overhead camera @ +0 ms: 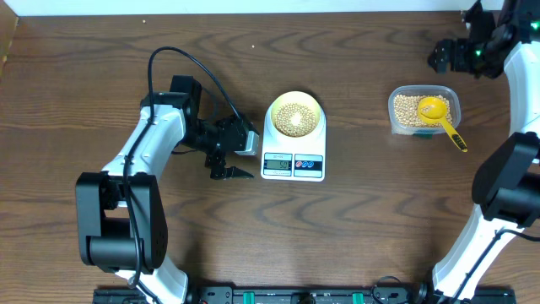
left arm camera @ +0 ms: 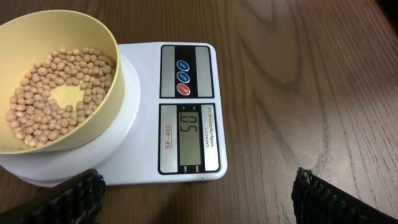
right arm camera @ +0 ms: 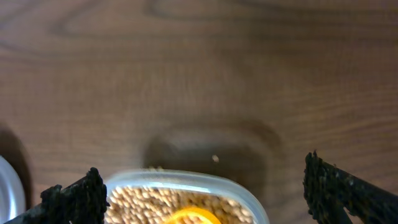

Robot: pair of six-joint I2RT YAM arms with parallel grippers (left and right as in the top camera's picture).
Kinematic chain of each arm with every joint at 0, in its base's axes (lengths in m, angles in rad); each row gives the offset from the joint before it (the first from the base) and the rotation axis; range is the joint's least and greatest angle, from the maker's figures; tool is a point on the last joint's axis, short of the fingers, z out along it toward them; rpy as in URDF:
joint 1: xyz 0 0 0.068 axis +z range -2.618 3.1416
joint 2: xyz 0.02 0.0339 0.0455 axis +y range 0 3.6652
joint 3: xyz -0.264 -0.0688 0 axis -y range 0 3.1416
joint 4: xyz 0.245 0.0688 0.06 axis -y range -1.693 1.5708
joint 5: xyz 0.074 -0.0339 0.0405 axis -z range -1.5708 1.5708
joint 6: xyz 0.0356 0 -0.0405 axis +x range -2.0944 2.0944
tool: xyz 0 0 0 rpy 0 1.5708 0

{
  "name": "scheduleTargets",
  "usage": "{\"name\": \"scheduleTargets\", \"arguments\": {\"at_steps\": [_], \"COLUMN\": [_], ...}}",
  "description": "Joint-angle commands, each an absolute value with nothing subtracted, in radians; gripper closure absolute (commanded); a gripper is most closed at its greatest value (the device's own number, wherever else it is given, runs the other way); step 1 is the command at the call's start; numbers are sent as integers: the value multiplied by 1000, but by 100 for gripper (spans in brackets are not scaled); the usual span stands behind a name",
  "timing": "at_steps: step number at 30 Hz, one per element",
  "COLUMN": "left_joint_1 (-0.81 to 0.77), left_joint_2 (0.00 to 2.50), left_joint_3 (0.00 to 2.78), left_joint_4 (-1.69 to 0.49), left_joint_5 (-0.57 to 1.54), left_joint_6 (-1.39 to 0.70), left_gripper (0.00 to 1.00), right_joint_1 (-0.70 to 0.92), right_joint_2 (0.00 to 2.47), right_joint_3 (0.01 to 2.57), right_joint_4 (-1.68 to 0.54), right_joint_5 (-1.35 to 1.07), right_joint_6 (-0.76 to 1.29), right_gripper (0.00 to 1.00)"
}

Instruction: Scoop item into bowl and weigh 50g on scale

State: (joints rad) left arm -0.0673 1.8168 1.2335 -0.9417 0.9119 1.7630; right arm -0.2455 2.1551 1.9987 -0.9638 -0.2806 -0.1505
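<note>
Right gripper [right arm camera: 202,169] wide open, empty, near the clear tub [overhead camera: 393,110] — yellow scoop [overhead camera: 439,114] lies in it. Left gripper [left arm camera: 198,176] open beside the scale [left arm camera: 140,143]. Bowl [left arm camera: 62,31] of beans [left arm camera: 56,93] sits on it, display [left arm camera: 188,129] reads 50 — keep arms clear, touch nothing, let it settle.

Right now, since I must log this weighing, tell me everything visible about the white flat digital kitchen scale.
The white flat plastic digital kitchen scale lies level on the brown wooden table. Its round platform carries the small pale-yellow round bowl, which holds small tan beans. The front panel has two blue buttons and a red button, then a grey display reading 50, with the label SF-400 beside it.
</note>
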Motion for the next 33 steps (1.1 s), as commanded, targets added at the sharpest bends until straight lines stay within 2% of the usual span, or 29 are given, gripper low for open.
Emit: {"name": "scheduleTargets", "arguments": {"at_steps": [1,13,33], "left_joint_1": [-65,-65,-65], "left_joint_2": [1810,1810,1810], "left_joint_3": [1228,1228,1228], "left_joint_4": [-948,-948,-948], "left_joint_5": [931,931,931], "left_joint_6": [1780,1780,1780], "left_gripper": [2,2,2], "right_joint_1": [-215,-138,-136], "right_joint_2": [2147,2147,2147], "right_joint_3": [1995,1995,1995], "right_joint_4": [-944,-870,-871], "right_joint_5": [-298,-297,-297], "right_joint_6": [-21,22,22], "right_gripper": [1,1,1]}}
